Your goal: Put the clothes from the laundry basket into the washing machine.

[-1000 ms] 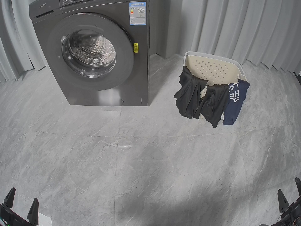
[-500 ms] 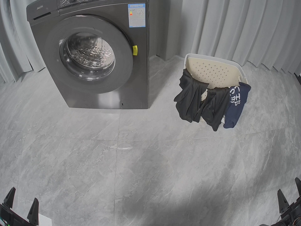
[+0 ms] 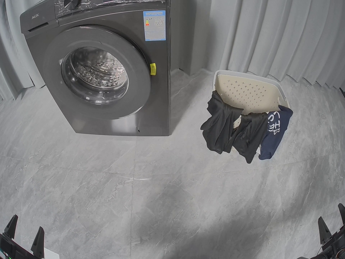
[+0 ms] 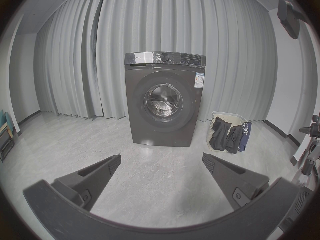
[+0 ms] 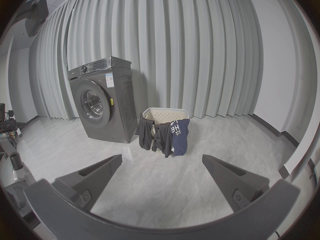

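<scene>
A dark grey washing machine [image 3: 104,65] [image 4: 165,99] [image 5: 100,99] stands on the floor at the back left, its round drum opening facing me. To its right sits a white laundry basket [image 3: 251,81] [image 4: 226,115] [image 5: 165,112]. Two black garments [image 3: 221,126] [image 5: 155,135] and a navy printed one [image 3: 275,132] [image 5: 180,134] hang over its front rim. My left gripper [image 3: 25,231] [image 4: 161,170] is low at the near left, open and empty. My right gripper [image 3: 332,220] [image 5: 161,170] is low at the near right, open and empty. Both are far from the basket.
Grey curtains [image 3: 269,26] cover the wall behind the machine and basket. Bare grey tiled floor [image 3: 161,198] stretches between me and them. A gap of floor separates the machine from the basket.
The whole head view has shifted: machine and basket sit lower and look larger, so the camera has come closer. Both grippers hold the same place in the picture.
</scene>
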### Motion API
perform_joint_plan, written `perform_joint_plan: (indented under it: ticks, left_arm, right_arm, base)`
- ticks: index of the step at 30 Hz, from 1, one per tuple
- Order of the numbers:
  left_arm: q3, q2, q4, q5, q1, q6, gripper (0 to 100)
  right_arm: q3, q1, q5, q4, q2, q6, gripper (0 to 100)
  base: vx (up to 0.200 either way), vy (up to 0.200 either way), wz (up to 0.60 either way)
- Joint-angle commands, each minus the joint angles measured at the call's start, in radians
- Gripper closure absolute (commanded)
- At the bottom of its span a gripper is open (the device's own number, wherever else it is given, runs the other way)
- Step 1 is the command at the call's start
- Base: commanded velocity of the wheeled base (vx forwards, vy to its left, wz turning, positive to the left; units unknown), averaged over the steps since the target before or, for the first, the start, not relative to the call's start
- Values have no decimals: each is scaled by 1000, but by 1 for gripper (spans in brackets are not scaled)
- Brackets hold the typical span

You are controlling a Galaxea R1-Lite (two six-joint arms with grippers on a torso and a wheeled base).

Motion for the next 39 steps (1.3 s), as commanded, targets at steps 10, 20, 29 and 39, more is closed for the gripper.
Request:
perform_joint_plan:
  ticks: [10, 20, 29, 39]
  left_arm:
    - [18, -12, 0, 0, 0, -1, 0]
    - [18, -13, 0, 0, 0, 0, 0]
    - [18, -13, 0, 0, -1, -1, 0]
    - [18, -13, 0, 0, -1, -1, 0]
  right_arm:
    - [18, 1, 1, 1, -12, 0, 0]
    - [18, 2, 1, -1, -12, 0, 0]
    - [18, 2, 1, -1, -12, 0, 0]
    - [18, 2, 1, -1, -12, 0, 0]
  base:
    - [0, -200, 0]
    - [0, -200, 0]
    - [0, -200, 0]
    - [0, -200, 0]
